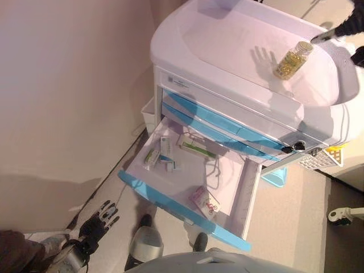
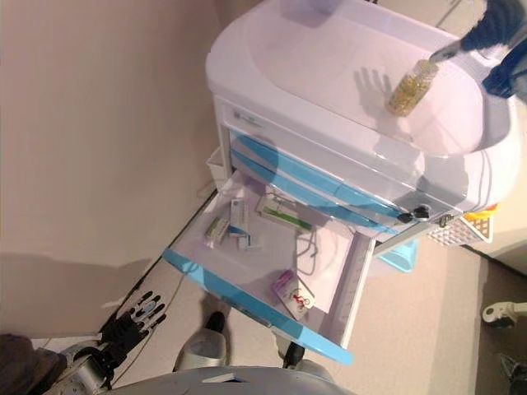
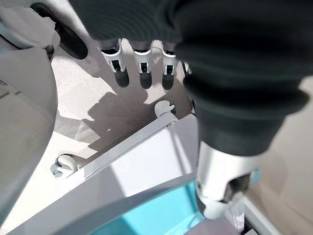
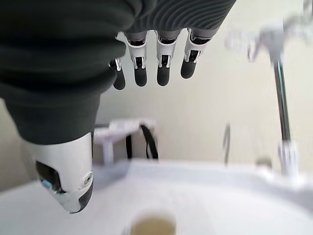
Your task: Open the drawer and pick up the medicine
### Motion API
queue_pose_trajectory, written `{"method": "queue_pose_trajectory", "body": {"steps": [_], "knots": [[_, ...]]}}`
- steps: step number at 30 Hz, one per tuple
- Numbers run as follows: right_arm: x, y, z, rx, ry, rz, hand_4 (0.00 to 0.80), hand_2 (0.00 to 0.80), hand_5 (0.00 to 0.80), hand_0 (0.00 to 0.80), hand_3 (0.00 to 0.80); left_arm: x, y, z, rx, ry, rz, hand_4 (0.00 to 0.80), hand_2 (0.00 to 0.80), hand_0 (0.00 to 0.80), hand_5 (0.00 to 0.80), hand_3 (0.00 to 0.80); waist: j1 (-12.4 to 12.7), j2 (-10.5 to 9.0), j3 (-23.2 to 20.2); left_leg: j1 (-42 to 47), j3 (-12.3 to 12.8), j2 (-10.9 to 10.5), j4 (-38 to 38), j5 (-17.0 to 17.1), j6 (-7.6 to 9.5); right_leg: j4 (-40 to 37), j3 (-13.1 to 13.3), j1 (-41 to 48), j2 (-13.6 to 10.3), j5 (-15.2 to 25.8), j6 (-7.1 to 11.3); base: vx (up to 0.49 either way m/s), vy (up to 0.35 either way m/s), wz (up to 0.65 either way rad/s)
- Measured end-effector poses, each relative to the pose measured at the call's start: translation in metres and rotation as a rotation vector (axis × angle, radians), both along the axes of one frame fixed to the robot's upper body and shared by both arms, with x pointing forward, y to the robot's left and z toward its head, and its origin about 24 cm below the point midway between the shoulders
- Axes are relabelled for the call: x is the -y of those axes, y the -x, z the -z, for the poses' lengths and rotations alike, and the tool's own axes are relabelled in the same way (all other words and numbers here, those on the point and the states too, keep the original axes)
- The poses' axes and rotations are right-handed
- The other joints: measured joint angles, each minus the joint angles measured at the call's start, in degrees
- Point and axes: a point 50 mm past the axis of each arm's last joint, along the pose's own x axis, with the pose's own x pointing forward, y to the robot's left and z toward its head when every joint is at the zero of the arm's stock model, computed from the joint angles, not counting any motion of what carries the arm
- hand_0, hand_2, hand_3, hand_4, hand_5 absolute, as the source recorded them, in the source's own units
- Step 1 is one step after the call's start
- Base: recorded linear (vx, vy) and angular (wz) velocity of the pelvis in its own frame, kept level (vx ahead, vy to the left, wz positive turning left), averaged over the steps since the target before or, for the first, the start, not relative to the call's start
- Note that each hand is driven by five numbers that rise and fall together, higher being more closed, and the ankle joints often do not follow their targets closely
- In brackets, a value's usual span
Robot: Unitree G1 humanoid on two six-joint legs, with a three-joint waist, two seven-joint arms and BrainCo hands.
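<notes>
The left robot hand [image 1: 98, 223] hangs low at the near left, beside the cart and over the floor [image 1: 296, 227], its fingers spread straight and holding nothing. To its right the bottom drawer [image 1: 187, 205] of the white medical cart [image 1: 227, 85] stands pulled out, its blue front toward the robot. Inside lie several medicine boxes: a small group [image 1: 160, 154] at the left rear, a long green-and-white box [image 1: 196, 147] toward the back, and a pink-and-white box [image 1: 205, 202] near the front. Above it, two blue-fronted drawers [image 1: 227, 128] are shut. On the cart's recessed top, toward the right, a clear bottle of yellow capsules [image 1: 294, 59] stands upright. The right robot hand [image 4: 156, 63] is above that top at the far right edge, just beside the bottle's cap end; its fingers are extended and relaxed, gripping nothing, and the bottle shows blurred below it in the right wrist view.
</notes>
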Motion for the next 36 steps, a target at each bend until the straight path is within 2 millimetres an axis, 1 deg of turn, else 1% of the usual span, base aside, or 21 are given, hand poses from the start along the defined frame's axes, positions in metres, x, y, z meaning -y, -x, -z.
{"method": "queue_pose_trajectory", "body": {"steps": [3, 4, 8, 10, 12, 13, 16, 18, 20, 23, 25, 26, 28, 30, 31, 33, 34, 36], "knots": [[-0.004, 0.009, -0.016, 0.072, 0.036, -0.007, 0.000, 0.000, 0.000, 0.000, 0.000, -0.001, 0.000, 0.000, -0.001, -0.003, 0.002, 0.000, 0.000, 0.000, 0.000, 0.000, -0.5, -0.02, 0.0, 0.7, 0.4, 0.0, -0.6, 0.0, 0.02, 0.0, 0.6, 0.0, 0.0, 0.0, 0.00, -0.009, -0.005, -0.12], [-0.006, 0.012, -0.020, 0.094, 0.045, -0.014, 0.000, 0.000, 0.000, 0.000, 0.000, -0.001, 0.001, 0.000, -0.003, -0.006, 0.004, 0.000, 0.000, 0.000, 0.000, 0.000, -0.7, -0.05, 0.0, 0.8, 0.9, 0.1, -0.6, 0.0, 0.03, 0.0, 0.9, 0.0, 0.0, 0.0, 0.01, -0.013, -0.007, -0.11], [-0.017, 0.020, -0.031, 0.173, 0.078, -0.052, 0.000, 0.000, 0.000, 0.000, 0.000, 0.000, 0.001, 0.001, -0.015, -0.034, 0.044, 0.000, 0.000, 0.000, 0.000, 0.000, -1.9, -0.05, -0.1, 1.3, 1.5, 0.1, -0.7, 0.0, 0.06, 0.0, 1.4, 0.0, 0.0, 0.0, 0.01, -0.008, 0.000, -0.07], [-0.023, 0.027, -0.037, 0.205, 0.108, -0.077, 0.000, 0.000, 0.000, 0.000, 0.000, 0.001, 0.002, 0.001, -0.022, -0.056, 0.071, 0.000, 0.000, 0.000, 0.000, 0.000, -2.7, -0.06, -0.1, 1.4, 1.6, 0.1, -0.7, 0.0, 0.08, 0.0, 1.5, 0.0, 0.0, 0.0, 0.01, 0.003, 0.016, -0.03], [-0.032, 0.037, -0.045, 0.249, 0.147, -0.112, 0.000, 0.000, 0.000, 0.000, 0.000, 0.002, 0.004, 0.003, -0.043, -0.095, 0.114, 0.000, 0.000, 0.000, 0.000, 0.000, -3.2, 0.14, -0.4, 1.4, 2.5, 0.1, -0.8, -0.1, 0.17, 0.1, 2.4, -0.5, 0.0, 0.1, 0.14, 0.005, 0.031, -0.16], [-0.036, 0.041, -0.046, 0.256, 0.162, -0.133, 0.000, 0.000, 0.000, 0.000, 0.000, 0.003, 0.007, 0.004, -0.056, -0.108, 0.131, 0.000, 0.000, 0.000, 0.000, 0.000, -3.4, 0.24, -0.9, 1.4, 2.9, 0.1, -0.9, -0.1, 0.22, 0.1, 2.8, -0.9, 0.0, 0.1, 0.20, -0.004, 0.025, -0.21], [-0.053, 0.053, -0.047, 0.270, 0.177, -0.217, 0.000, 0.000, 0.000, 0.000, 0.000, 0.006, 0.012, 0.008, -0.103, -0.167, 0.217, 0.000, 0.000, 0.000, 0.000, 0.000, -5.4, 0.93, -2.6, 1.5, 3.8, -0.1, -1.1, -0.3, 0.43, 0.2, 3.6, -1.3, -0.2, 0.2, 0.33, -0.014, 0.029, -0.15], [-0.062, 0.060, -0.045, 0.276, 0.149, -0.282, 0.000, 0.000, 0.000, 0.000, 0.000, 0.008, 0.016, 0.012, -0.133, -0.209, 0.274, 0.000, 0.000, 0.000, 0.000, 0.000, -6.8, 1.60, -4.3, 1.5, 4.7, 0.0, -1.6, -0.3, 0.44, 0.3, 4.5, -2.1, -0.1, 0.2, 0.35, -0.026, 0.035, -0.21], [-0.064, 0.068, -0.040, 0.270, 0.100, -0.339, 0.000, 0.000, 0.000, 0.000, 0.000, 0.009, 0.021, 0.017, -0.171, -0.255, 0.328, 0.000, 0.000, 0.000, 0.000, 0.000, -8.5, 2.59, -5.4, 1.9, 5.6, 0.0, -1.8, -0.3, 0.52, 0.3, 5.2, -2.3, -0.1, 0.3, 0.46, -0.036, 0.033, -0.20], [-0.059, 0.078, -0.022, 0.208, 0.031, -0.376, 0.000, 0.000, 0.000, 0.000, 0.000, 0.010, 0.028, 0.024, -0.230, -0.307, 0.371, 0.000, 0.000, 0.000, 0.000, 0.000, -11.2, 4.20, -6.6, 2.4, 7.0, 0.0, -2.3, -0.4, 0.62, 0.6, 6.6, -3.0, -0.1, 0.4, 0.55, 0.002, 0.021, -0.23], [-0.051, 0.082, -0.001, 0.116, -0.008, -0.376, 0.000, 0.000, 0.000, 0.000, 0.000, 0.013, 0.035, 0.030, -0.273, -0.333, 0.385, 0.000, 0.000, 0.000, 0.000, 0.000, -13.6, 5.27, -7.2, 2.8, 7.2, 0.0, -2.6, -0.4, 0.67, 0.6, 7.4, -3.0, 0.0, 0.4, 0.59, 0.003, 0.004, -0.15], [-0.045, 0.086, 0.010, 0.073, -0.029, -0.369, 0.000, 0.000, 0.000, 0.000, 0.000, 0.015, 0.037, 0.032, -0.288, -0.352, 0.397, 0.000, 0.000, 0.000, 0.000, 0.000, -14.0, 5.65, -7.4, 2.8, 7.7, 0.1, -2.8, -0.4, 0.67, 0.6, 7.4, -3.0, 0.0, 0.4, 0.60, 0.000, -0.005, -0.17], [-0.035, 0.090, 0.033, -0.037, -0.078, -0.353, 0.000, 0.000, 0.000, 0.000, 0.000, 0.016, 0.040, 0.035, -0.315, -0.406, 0.458, 0.000, 0.000, 0.000, 0.000, 0.000, -16.2, 6.30, -7.7, 3.2, 8.7, 0.2, -3.1, -0.4, 0.64, 0.4, 8.2, -3.4, 0.2, 0.4, 0.63, 0.036, -0.016, -0.20], [-0.024, 0.096, 0.057, -0.132, -0.177, -0.365, 0.000, 0.000, 0.000, 0.000, 0.000, 0.018, 0.046, 0.039, -0.351, -0.483, 0.552, 0.000, 0.000, 0.000, 0.000, 0.000, -16.7, 6.30, -7.8, 3.5, 9.6, 0.3, -3.9, -0.5, 0.64, 0.4, 9.4, -4.0, 0.4, 0.5, 0.86, 0.006, -0.031, -0.31], [-0.021, 0.099, 0.066, -0.183, -0.214, -0.376, 0.000, 0.000, 0.000, 0.000, 0.000, 0.021, 0.043, 0.040, -0.350, -0.523, 0.603, 0.000, 0.000, 0.000, 0.000, 0.000, -17.6, 6.46, -7.8, 3.6, 10.1, 0.3, -3.8, -0.5, 0.64, 0.3, 9.7, -4.3, 0.4, 0.7, 1.02, -0.029, -0.028, -0.27], [-0.014, 0.102, 0.087, -0.264, -0.329, -0.404, 0.000, 0.000, 0.000, 0.000, 0.000, 0.023, 0.044, 0.041, -0.366, -0.600, 0.711, 0.000, 0.000, 0.000, 0.000, 0.000, -18.4, 6.33, -7.7, 3.6, 10.5, 0.2, -3.9, -0.5, 0.65, 0.5, 10.1, -4.6, 0.3, 0.7, 1.03, -0.040, -0.024, -0.16], [-0.012, 0.102, 0.097, -0.317, -0.380, -0.421, 0.000, 0.000, 0.000, 0.000, 0.000, 0.025, 0.040, 0.041, -0.358, -0.654, 0.766, 0.000, 0.000, 0.000, 0.000, 0.000, -19.0, 6.26, -7.7, 3.6, 11.2, 0.2, -4.0, -0.5, 0.67, 0.6, 10.7, -5.1, 0.3, 0.7, 1.13, -0.033, -0.020, -0.19], [-0.009, 0.105, 0.120, -0.438, -0.470, -0.450, 0.000, 0.000, 0.000, 0.000, 0.000, 0.025, 0.037, 0.041, -0.353, -0.735, 0.878, 0.000, 0.000, 0.000, 0.000, 0.000, -19.6, 5.94, -7.5, 3.7, 12.0, 0.4, -4.2, -0.4, 0.76, 0.6, 11.0, -5.2, 0.3, 0.7, 1.32, -0.001, -0.022, -0.13]]}}
